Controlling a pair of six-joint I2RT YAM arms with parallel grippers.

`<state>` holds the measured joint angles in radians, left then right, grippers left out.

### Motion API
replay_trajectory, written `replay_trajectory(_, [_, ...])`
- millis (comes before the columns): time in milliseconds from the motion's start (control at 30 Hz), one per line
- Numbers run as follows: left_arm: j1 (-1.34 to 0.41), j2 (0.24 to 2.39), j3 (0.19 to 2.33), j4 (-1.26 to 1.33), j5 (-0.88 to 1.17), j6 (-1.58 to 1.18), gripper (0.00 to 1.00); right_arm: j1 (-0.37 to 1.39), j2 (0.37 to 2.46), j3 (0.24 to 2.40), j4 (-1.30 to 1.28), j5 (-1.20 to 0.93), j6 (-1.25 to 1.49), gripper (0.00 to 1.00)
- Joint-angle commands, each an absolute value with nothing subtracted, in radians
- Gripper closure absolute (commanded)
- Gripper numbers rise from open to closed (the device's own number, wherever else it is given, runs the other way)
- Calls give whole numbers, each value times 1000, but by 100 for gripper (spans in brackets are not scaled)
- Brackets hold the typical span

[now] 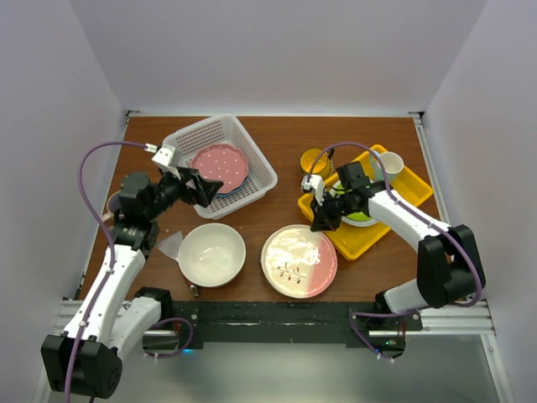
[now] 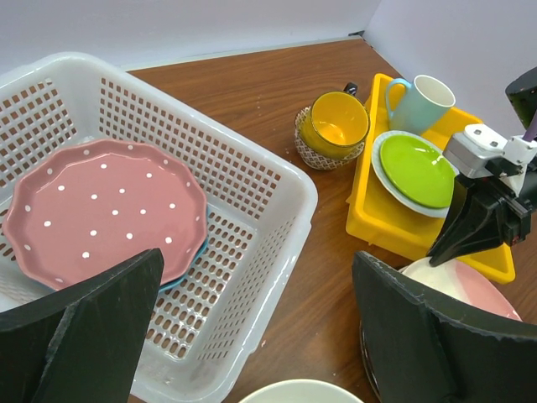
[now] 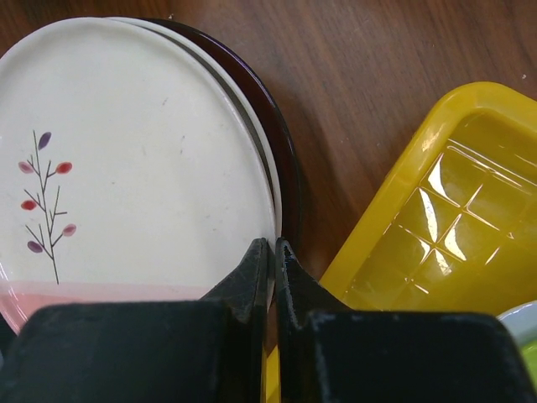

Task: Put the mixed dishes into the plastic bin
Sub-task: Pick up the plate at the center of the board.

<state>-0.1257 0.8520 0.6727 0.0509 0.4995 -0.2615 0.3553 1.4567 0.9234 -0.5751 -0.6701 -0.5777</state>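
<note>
The right gripper (image 3: 270, 245) pinches, jaws narrow, the rim of the cream-pink plate (image 1: 294, 256), which lies by the table's near edge just beside the yellow tray (image 1: 357, 242). The pickup seems under way, and next the plate needs lifting across to the plastic bin (image 1: 262, 174) at the far-left corner, where the left gripper (image 1: 204, 186) hangs wide open. Only the two wrist views show a dark bowl (image 3: 289, 159) beneath the plate.

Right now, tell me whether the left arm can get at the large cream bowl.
Probably yes. The left gripper hangs open by the plastic bin, and the large cream bowl sits on the table just nearer that arm's base, nothing in it or across the way.
</note>
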Motion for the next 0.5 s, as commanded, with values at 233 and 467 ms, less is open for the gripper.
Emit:
replay_trajectory(233, [-126,883,669,107,549,-278,0,334,1347,945,-558,-729,-592,100])
replay_trajectory(467, [-118,963,683,106,644,-296,0,287,1272,937,-549,-795,-595,100])
